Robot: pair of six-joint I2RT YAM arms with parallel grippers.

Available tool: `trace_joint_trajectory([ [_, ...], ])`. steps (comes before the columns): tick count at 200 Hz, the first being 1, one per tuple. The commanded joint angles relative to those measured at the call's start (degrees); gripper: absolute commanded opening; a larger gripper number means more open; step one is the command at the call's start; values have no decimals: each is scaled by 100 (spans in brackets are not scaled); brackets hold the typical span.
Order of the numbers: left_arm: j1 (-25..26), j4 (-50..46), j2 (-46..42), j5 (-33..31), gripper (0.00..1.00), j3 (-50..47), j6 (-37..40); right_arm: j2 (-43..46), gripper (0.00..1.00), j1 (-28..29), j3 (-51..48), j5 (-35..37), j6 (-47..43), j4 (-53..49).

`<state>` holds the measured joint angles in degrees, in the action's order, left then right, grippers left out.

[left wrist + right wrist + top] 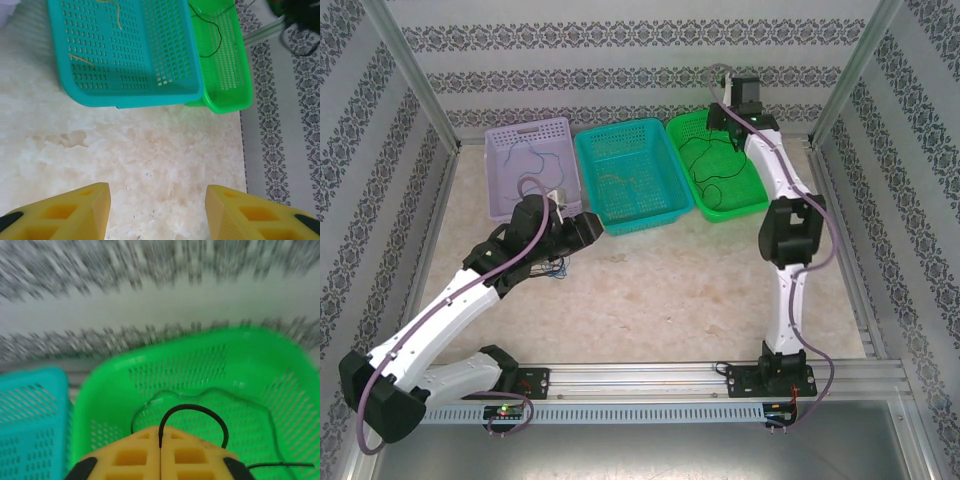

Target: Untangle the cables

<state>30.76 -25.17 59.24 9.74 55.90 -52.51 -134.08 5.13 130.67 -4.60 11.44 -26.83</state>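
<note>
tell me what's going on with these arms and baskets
The right gripper is over the green basket, shut on a loop of black cable. The left gripper hangs open and empty above the table in front of the teal basket, which holds a yellowish cable. A blue cable lies in the lavender basket.

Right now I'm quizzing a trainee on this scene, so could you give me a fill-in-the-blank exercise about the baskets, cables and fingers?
1. The basket under the black cable is coloured ____.
2. The right fingers are ____ on the black cable.
3. The left fingers stand ____ above the table, holding nothing.
4. The teal basket sits ____ the lavender basket and the one with the black cable.
Missing words: green; shut; open; between.
</note>
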Motion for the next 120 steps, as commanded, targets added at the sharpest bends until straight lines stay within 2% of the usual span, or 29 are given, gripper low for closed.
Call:
trace_joint_trajectory([
  [1, 44, -329, -295, -328, 53, -84, -144, -542, 25, -163, 1203, -341, 706, -1186],
  [12, 44, -421, -367, -395, 54, -97, -175, -757, 38, -218, 1635, -414, 938, -1483],
  [24, 35, -538, -405, -473, 56, -124, -238, -777, 47, -270, 1781, -453, 1110, -1559],
  [45, -10, -903, -389, -641, 62, -131, -361, -429, 55, -275, 1590, -396, 1230, -1468],
  [59, -249, -1383, -353, -724, 65, -103, -527, -23, 59, -258, 1298, -280, 1263, -1351],
  [69, -557, -1747, -335, -657, 69, -114, -660, 272, 60, -258, 1082, -191, 1273, -1289],
  [95, -1786, -2536, -261, -132, 71, -269, -791, 1168, 59, -182, 371, -7, 1297, -1140],
  [120, -2911, -2870, 85, 527, 69, -451, -694, 2405, 54, 146, -1268, 66, 1421, -579],
])
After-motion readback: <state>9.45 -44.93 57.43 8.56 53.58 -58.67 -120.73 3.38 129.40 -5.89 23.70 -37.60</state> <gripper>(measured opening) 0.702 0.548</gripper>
